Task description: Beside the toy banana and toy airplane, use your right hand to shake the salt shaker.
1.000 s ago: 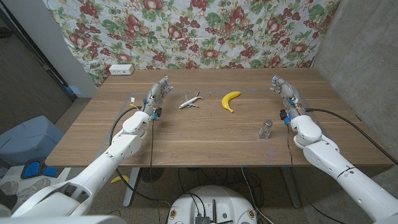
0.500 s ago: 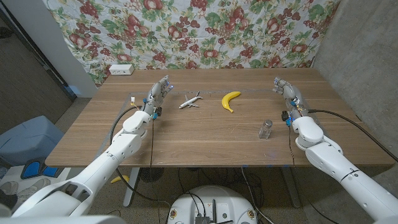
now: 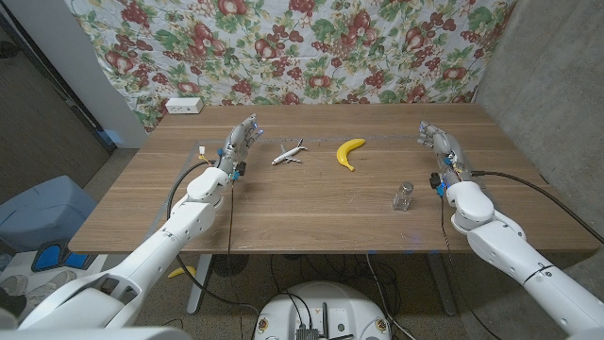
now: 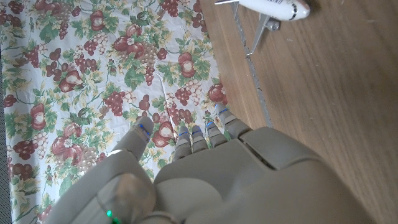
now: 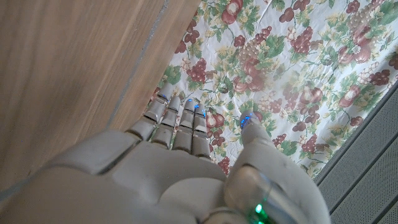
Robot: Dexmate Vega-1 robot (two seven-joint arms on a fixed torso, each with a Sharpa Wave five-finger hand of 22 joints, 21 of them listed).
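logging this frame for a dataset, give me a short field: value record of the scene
surface: wooden table
backdrop: fruit-print cloth behind the table
salt shaker: upright on the table, right of centre, untouched
toy banana: lying near the table's middle
toy airplane: lying left of the banana
left hand: open, holds nothing, left of the airplane
right hand: open, holds nothing, beyond and right of the shaker
other: white box at the far left edge
task state: shaker not yet grasped

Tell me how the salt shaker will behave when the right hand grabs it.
The salt shaker looks clear and glassy, so probably rigid, smooth and somewhat slippery. It stands upright, narrow and tall, so a sideways nudge may tip it. The right hand is apart from it, holding nothing.
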